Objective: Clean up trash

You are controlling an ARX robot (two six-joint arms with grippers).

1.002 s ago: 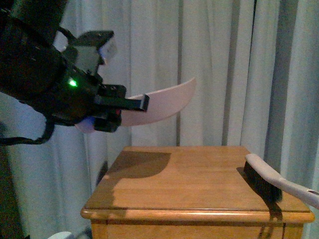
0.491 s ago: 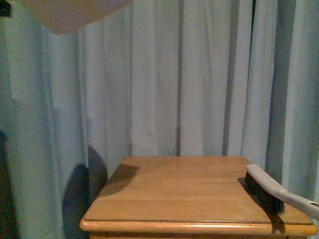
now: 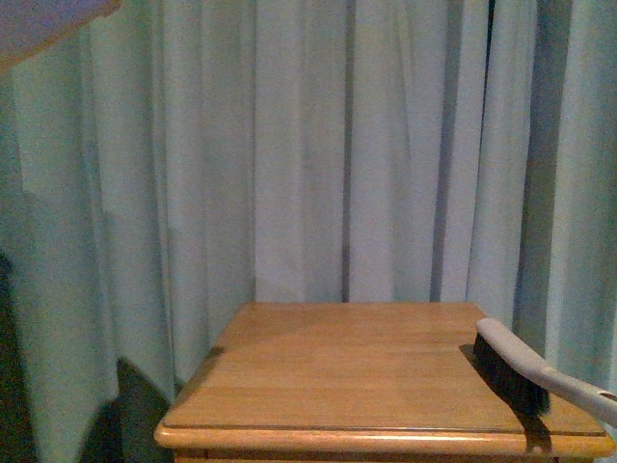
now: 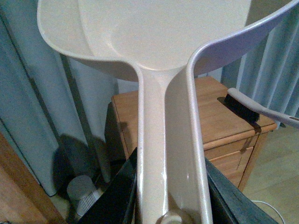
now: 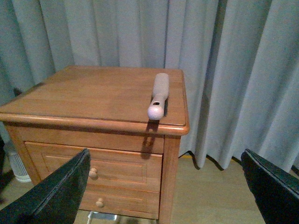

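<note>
Currently, the left gripper [image 4: 170,179] is clamped on the long handle of the beige-pink plastic dustpan [image 4: 163,32], with one black finger [image 4: 122,191] on each side of the handle. The dustpan is raised well above the light-brown wooden nightstand [image 3: 357,371]. In the front view only one corner of the dustpan [image 3: 39,24] shows, at the upper left.

The right gripper [image 5: 166,156] is spread wide with nothing between its fingers. It hangs in front of the nightstand, facing the drawers.

A hand brush with a pale handle and black bristles [image 5: 159,93] lies on the nightstand top near its right edge, with the handle end at the front rim.

A pale grey-blue pleated curtain [image 3: 337,145] hangs behind the nightstand. A small white ribbed container [image 4: 84,200] stands on the floor beside the nightstand.

The position of the trash cannot be told, as no view shows it.
</note>
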